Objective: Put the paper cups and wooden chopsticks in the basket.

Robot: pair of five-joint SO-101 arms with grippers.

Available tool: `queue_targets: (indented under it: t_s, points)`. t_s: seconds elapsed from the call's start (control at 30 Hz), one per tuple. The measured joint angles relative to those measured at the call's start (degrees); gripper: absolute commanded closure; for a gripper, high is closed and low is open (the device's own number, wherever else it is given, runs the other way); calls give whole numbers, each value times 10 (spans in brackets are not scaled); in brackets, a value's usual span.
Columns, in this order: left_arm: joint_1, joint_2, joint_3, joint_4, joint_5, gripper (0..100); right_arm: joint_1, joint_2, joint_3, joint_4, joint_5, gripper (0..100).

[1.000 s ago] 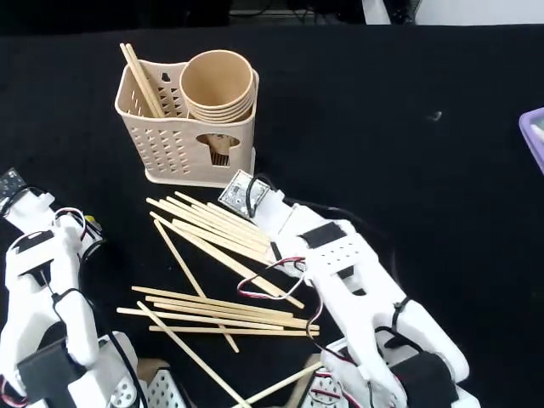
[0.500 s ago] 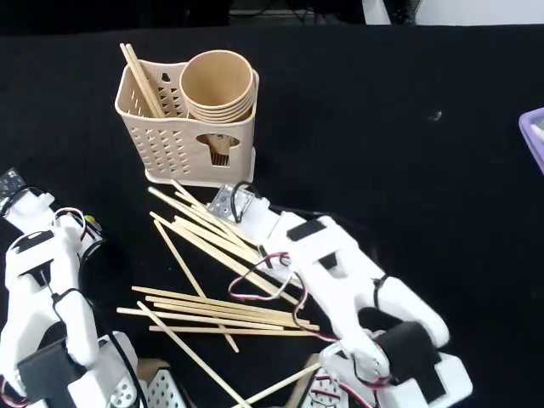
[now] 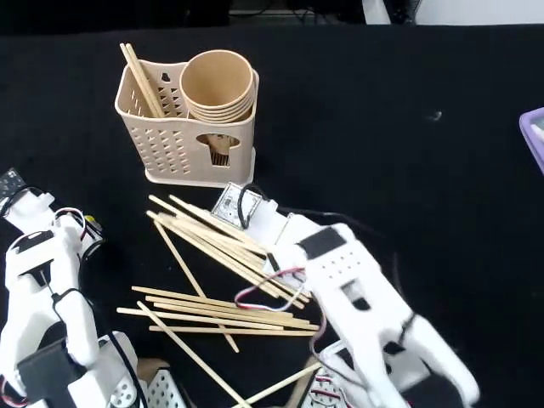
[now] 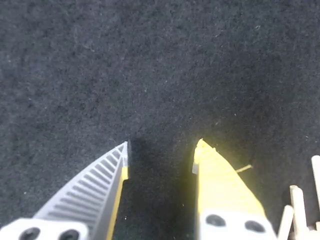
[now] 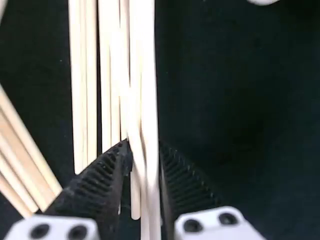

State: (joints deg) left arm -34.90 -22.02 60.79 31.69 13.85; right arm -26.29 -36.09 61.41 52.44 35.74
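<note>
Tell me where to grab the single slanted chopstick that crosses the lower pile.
I'd grip the slanted chopstick on its upper stretch, where it lies alone on the black cloth. Come from above with the open left end effector spanning its width; lower down it crosses other chopsticks.

Even bright light, soft faint shadows on the black cloth [image 3: 408,170]

The chopsticks [image 5: 142,100] blur near the fingers [image 5: 100,185]; a purple thing [image 3: 533,136] (high view's edge) is cut off.
</note>
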Motion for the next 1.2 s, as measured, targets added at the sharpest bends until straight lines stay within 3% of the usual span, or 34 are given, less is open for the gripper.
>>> queue_targets:
  t_s: [0.17, 0.47, 0.63, 1.03, 1.2]
  points:
    - [0, 0, 0, 0, 0, 787, -11, -121, 1, 43, -11, 988]
    - [0, 0, 0, 0, 0, 787, -136, -200, 1, 36, -105, 988]
    - [-2, 0, 0, 0, 2, 787, -146, -200, 5, -30, -136, 988]
    - [-1, 0, 0, -1, 1, 787, -146, -177, 192, -136, -144, 986]
    - [-1, 0, 0, -1, 1, 787, -146, -157, 196, -137, -144, 859]
